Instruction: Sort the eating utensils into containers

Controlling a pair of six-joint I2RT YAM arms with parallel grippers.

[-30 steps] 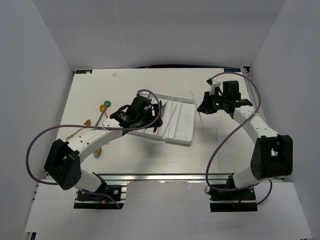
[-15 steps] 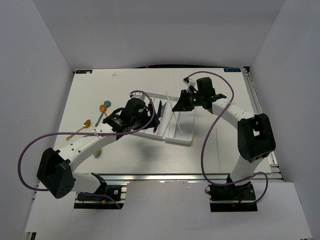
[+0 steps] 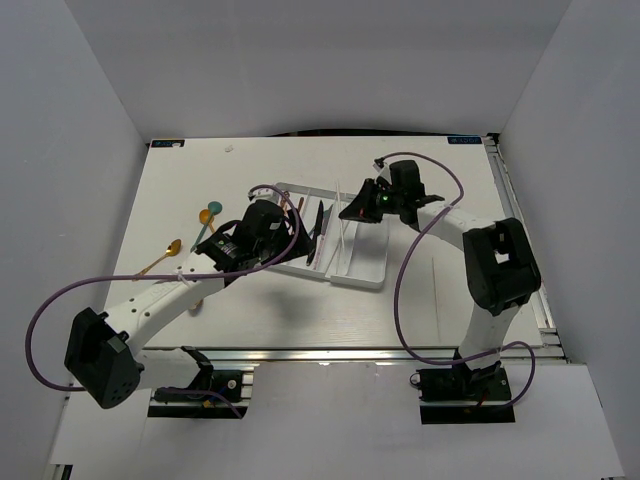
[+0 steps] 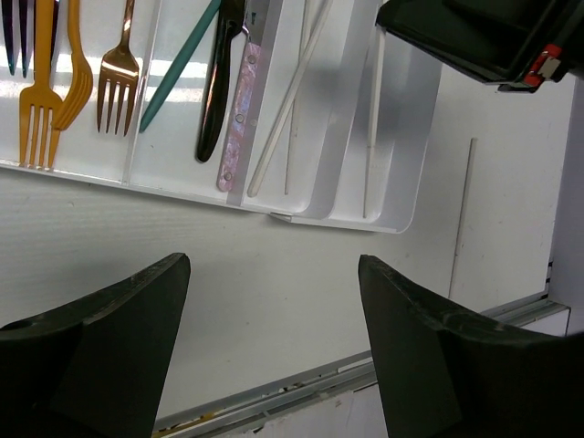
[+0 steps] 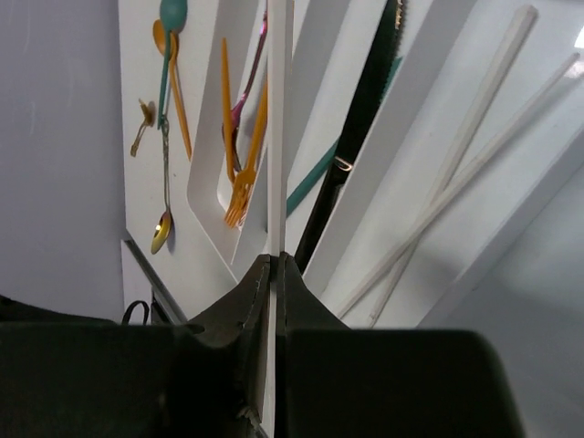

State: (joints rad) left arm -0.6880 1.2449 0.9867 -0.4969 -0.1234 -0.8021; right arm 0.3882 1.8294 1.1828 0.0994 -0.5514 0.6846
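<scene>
Forks (image 4: 46, 91) and knives (image 4: 219, 91) lie in the tray (image 4: 347, 205), spoons (image 3: 207, 215) wait at frame left; right gripper (image 5: 274, 265) clenches a chopstick (image 5: 278, 109), left gripper (image 4: 271, 283) released

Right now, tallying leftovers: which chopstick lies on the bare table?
The chopstick beside the tray; the others lie in it or sit in the right gripper.

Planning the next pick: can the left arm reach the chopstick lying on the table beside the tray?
Probably yes: its fingers are open, the chopstick lies uncovered on the table, though the right arm hovers close.
</scene>
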